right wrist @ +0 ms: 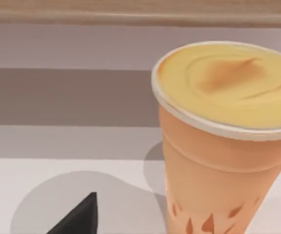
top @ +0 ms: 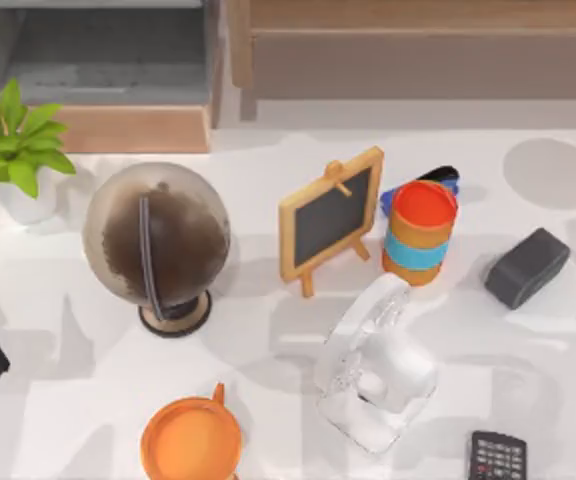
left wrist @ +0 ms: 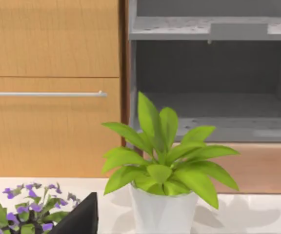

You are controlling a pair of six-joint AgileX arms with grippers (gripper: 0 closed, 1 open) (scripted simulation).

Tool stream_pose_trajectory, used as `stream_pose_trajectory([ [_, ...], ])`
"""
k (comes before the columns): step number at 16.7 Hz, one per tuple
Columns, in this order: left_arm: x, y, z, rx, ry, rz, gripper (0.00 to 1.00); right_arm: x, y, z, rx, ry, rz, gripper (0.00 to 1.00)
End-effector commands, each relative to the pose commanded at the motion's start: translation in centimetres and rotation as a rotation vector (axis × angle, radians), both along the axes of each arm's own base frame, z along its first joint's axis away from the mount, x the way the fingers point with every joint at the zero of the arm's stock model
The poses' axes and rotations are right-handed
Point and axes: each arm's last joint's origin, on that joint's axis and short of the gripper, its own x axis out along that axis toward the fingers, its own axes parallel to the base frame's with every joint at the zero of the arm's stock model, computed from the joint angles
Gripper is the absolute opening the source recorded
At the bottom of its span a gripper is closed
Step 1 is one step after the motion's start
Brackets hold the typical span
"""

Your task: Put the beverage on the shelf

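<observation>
Orange can w/ light-blue band (top: 420,232) hemmed in: small wood-framed chalkboard easel (top: 330,217) just beside, white desk fan (top: 376,365) in front, blue object (top: 423,185) touching behind. Open tabletop (top: 468,330) toward dark grey rounded block (top: 526,267). Grey shelf opening (top: 108,55) at far left corner, partly blocked by the potted plant in front.

Beverage (top: 420,232): drink cup, light-orange body, white rim, creamy yellow top. Standing upright on the white table, right of centre. Shelf (top: 98,62): grey open unit, wooden frame, far left corner, well apart.
</observation>
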Motion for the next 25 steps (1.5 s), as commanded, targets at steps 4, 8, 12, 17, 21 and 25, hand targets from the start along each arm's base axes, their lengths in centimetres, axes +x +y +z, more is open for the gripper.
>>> stream_pose_trajectory([
  [4,0.0,0.0,0.0,0.000,0.000,0.000,1.00,2.7,-1.3,-2.7,0.009,0.038,0.000,1.00],
  [8,0.0,0.0,0.0,0.000,0.000,0.000,1.00,3.7,-1.9,-3.9,0.012,0.042,-0.002,1.00],
  [12,0.0,0.0,0.0,0.000,0.000,0.000,1.00,3.8,-2.0,-3.9,0.012,0.042,-0.003,1.00],
  [17,0.0,0.0,0.0,0.000,0.000,0.000,1.00,5.3,-2.1,-3.7,0.009,0.032,0.004,1.00],
  [21,0.0,0.0,0.0,0.000,0.000,0.000,1.00,9.1,-1.9,-4.6,0.008,0.024,0.007,1.00],
  [25,0.0,0.0,0.0,0.000,0.000,0.000,1.00,11.3,-2.1,-6.2,0.012,0.041,-0.003,1.00],
])
